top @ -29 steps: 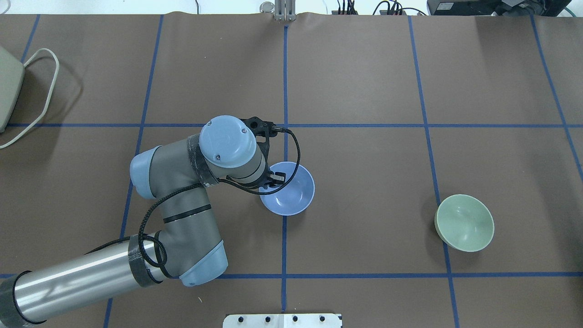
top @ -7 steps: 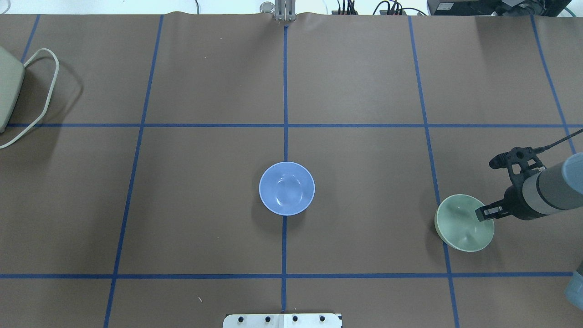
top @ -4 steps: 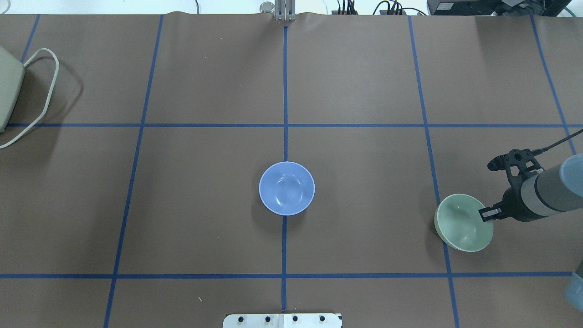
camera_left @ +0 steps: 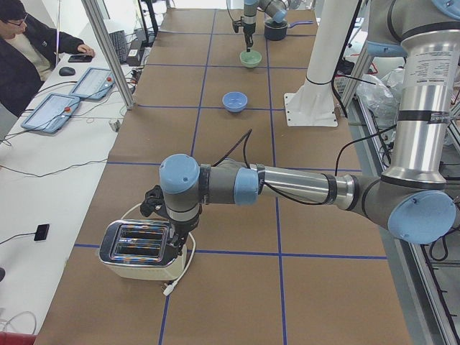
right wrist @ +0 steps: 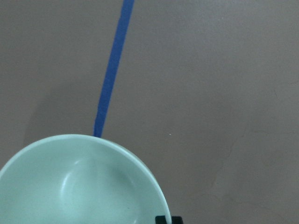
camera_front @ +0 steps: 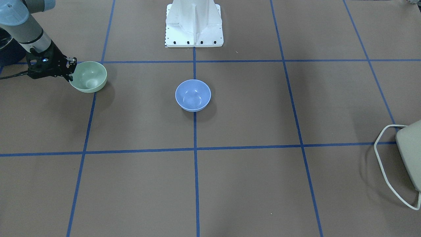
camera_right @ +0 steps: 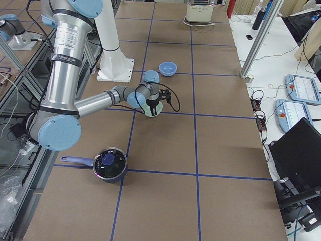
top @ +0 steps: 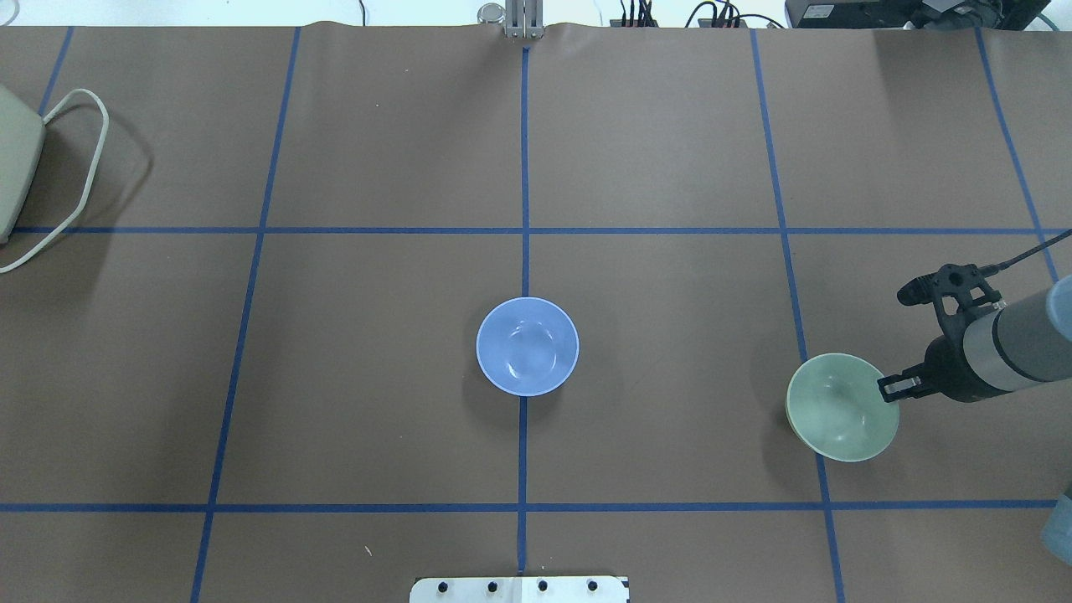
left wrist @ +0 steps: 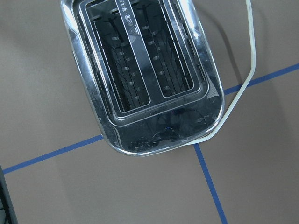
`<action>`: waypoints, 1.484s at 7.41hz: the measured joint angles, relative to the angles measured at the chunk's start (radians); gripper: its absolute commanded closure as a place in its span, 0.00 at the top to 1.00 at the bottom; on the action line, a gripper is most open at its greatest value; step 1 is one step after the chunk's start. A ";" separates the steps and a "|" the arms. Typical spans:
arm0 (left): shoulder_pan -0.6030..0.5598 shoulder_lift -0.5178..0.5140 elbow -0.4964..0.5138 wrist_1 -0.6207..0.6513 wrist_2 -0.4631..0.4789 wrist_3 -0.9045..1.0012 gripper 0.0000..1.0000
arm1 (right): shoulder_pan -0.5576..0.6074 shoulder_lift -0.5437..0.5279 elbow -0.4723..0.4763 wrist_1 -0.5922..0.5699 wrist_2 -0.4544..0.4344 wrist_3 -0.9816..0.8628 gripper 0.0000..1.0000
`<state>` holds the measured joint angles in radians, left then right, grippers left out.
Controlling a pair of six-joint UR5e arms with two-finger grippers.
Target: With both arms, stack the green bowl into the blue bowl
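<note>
Brown table (top: 670, 126) carries blue bowl (top: 527, 346) at centre; toaster (camera_left: 140, 248), pot (camera_right: 109, 163) at opposite ends.

I view a long bench (top: 670, 126) covered in brown paper and gridded with blue tape lines (top: 525, 167). A chrome two-slot toaster (left wrist: 140, 74) with a cream cord (left wrist: 252, 46) stands at one end, and a dark lidded saucepan (camera_right: 109, 164) at the other. Alongside runs a white desk (camera_left: 43, 194), evenly lit, where a person in black (camera_left: 21, 57) sits.
</note>
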<state>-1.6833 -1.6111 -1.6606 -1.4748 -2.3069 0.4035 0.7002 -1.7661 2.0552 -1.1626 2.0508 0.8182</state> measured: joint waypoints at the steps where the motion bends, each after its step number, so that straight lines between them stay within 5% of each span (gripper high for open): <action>1: 0.000 0.005 -0.001 0.000 -0.001 0.000 0.98 | 0.029 0.041 0.008 0.000 0.032 0.012 0.00; 4: 0.000 0.022 -0.006 -0.002 -0.002 -0.001 0.98 | 0.037 0.356 -0.026 -0.083 0.049 0.319 0.00; 7: 0.001 0.025 -0.007 -0.002 -0.002 -0.003 0.98 | -0.067 0.746 -0.139 -0.387 -0.074 0.512 0.00; 11: 0.001 0.025 -0.007 -0.002 -0.002 -0.003 0.98 | -0.216 0.853 -0.289 -0.425 -0.223 0.567 0.00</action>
<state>-1.6828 -1.5861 -1.6674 -1.4773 -2.3086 0.4004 0.4844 -0.9133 1.7657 -1.5874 1.8274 1.3857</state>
